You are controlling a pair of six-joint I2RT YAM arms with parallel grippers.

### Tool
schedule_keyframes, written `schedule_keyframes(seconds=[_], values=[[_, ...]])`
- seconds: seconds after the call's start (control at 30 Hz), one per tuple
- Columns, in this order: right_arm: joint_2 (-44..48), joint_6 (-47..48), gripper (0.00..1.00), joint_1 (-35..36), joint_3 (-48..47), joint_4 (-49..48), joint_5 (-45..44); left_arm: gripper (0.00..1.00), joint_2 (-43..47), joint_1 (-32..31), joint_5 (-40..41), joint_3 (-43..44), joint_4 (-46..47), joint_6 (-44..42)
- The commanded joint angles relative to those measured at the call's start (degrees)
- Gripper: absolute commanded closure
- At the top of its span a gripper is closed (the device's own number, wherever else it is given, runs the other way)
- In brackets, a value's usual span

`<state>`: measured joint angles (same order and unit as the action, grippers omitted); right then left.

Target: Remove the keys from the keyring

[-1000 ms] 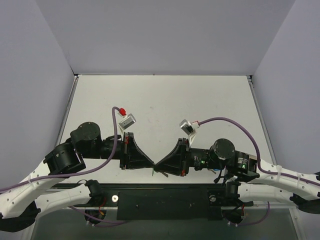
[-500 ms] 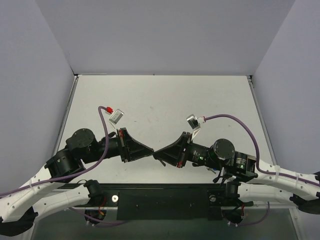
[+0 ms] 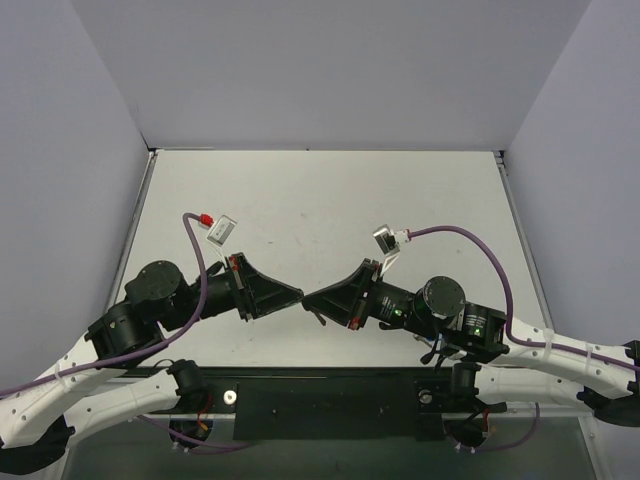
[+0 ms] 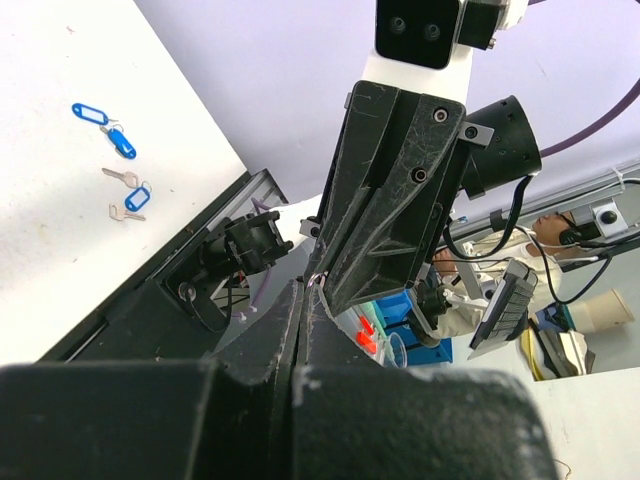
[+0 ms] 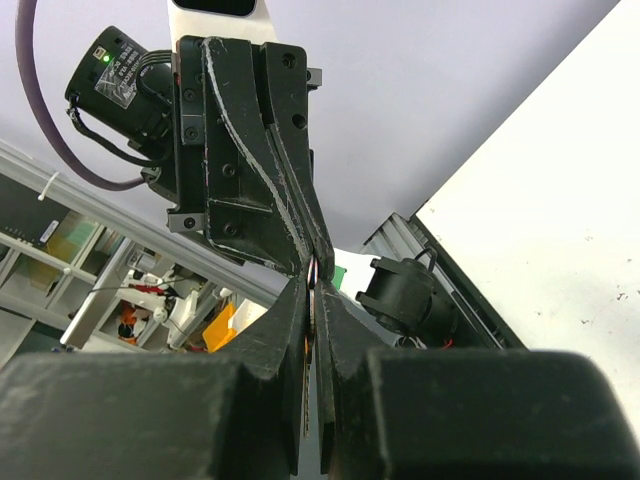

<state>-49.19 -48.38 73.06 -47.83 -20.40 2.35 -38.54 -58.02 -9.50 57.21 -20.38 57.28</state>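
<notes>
The left gripper (image 3: 296,297) and right gripper (image 3: 312,299) meet tip to tip, well above the near part of the table (image 3: 330,200). The left has its two fingers pressed flat together with no gap showing; the right's are very slightly apart. A thin silvery curl of wire, the keyring (image 4: 318,281), sits right at the point where the two tips touch. It is too small to tell which pair of fingers clamps it. In the right wrist view a fine metallic sliver runs edge-on between that gripper's own fingers. Of the keys (image 5: 338,272) only a bright green scrap is plain, just beside the left gripper's tip and partly behind it. Well away from both grippers, three blue tags (image 4: 122,145) lie on the table with small silver keys (image 4: 120,177) beside them. Beyond the table, behind the right gripper, stands a pale cup (image 4: 603,312) whose inside is not visible.
</notes>
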Motion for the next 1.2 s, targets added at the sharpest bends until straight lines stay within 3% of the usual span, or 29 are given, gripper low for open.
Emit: schedule_keyframes(seconds=[0.0, 0.3, 0.37, 0.47, 0.57, 1.0, 1.17], values=[[-1.35, 0.48, 1.0, -0.02, -0.59, -1.4, 0.29, 1.0, -0.3, -0.43, 1.24, 0.18, 4.74, 1.52], [-1.17, 0.57, 1.0, 0.07, -0.51, -0.78, 1.25, 1.0, -0.57, -0.34, -0.6, 0.36, 4.74, -0.23], [-1.0, 0.57, 1.0, 0.07, -0.33, -0.16, 1.6, 0.84, -0.48, -0.34, -1.66, 0.62, 4.12, -1.11], [-0.3, 0.74, 1.0, 0.07, -0.07, 0.89, 2.13, 0.48, -0.39, -0.43, -2.1, 1.94, 0.88, -2.69], [0.67, 1.27, 1.0, 0.07, -0.33, 2.99, 2.22, 0.39, -0.13, -0.34, -1.67, 4.4, -3.6, -5.06], [1.82, 2.41, 1.0, -0.02, -1.38, 7.66, 6.43, 0.38, -5.66, -0.34, -6.49, 17.75, -19.52, -17.36], [1.03, 3.2, 1.0, -0.02, -3.66, 10.82, 12.58, 0.46, -7.33, -0.25, -9.83, 19.25, -21.8, -20.53]])
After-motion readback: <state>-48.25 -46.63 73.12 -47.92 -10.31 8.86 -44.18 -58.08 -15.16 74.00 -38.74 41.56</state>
